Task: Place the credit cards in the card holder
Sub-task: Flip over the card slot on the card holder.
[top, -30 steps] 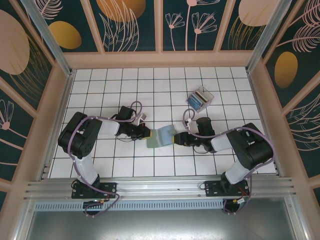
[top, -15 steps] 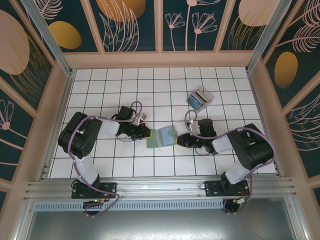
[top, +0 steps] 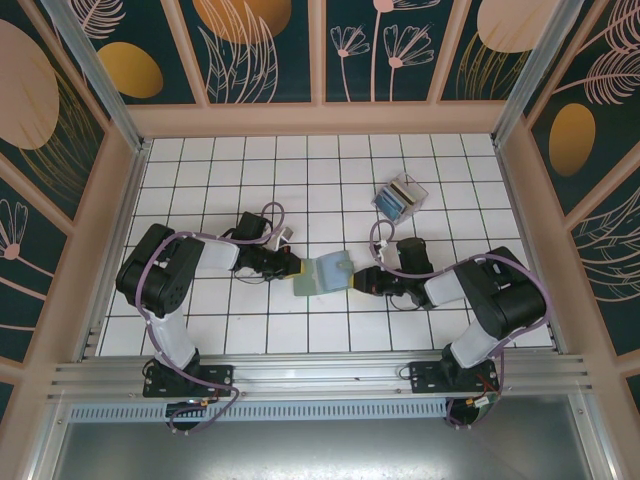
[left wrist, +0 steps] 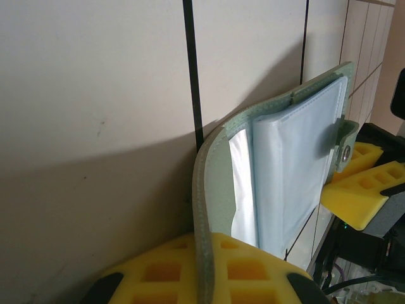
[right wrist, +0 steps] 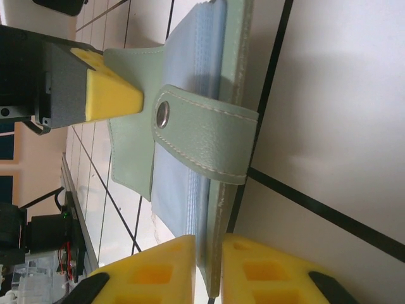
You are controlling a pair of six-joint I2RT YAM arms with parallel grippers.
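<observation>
The grey-green card holder [top: 325,272] hangs open between my two grippers at the middle of the tiled floor. My left gripper [top: 297,267] is shut on the edge of one cover [left wrist: 204,209], which runs between its yellow pads [left wrist: 253,272]. My right gripper [top: 356,279] is shut on the other cover together with the pale blue sleeves [right wrist: 183,183]. The snap strap [right wrist: 202,136] lies folded across that cover. Blue and white credit cards [top: 398,199] stand in a small clear box at the back right, away from both grippers.
The clear box [top: 412,190] sits about two tiles behind my right arm. Wooden walls [top: 320,120] enclose the white tiled floor [top: 220,170]. The aluminium rail [top: 320,372] carrying both arm bases runs along the near edge.
My right gripper's jaws have closed onto the card holder's edge and it has shifted slightly right. The left gripper has kept its grip and place.
</observation>
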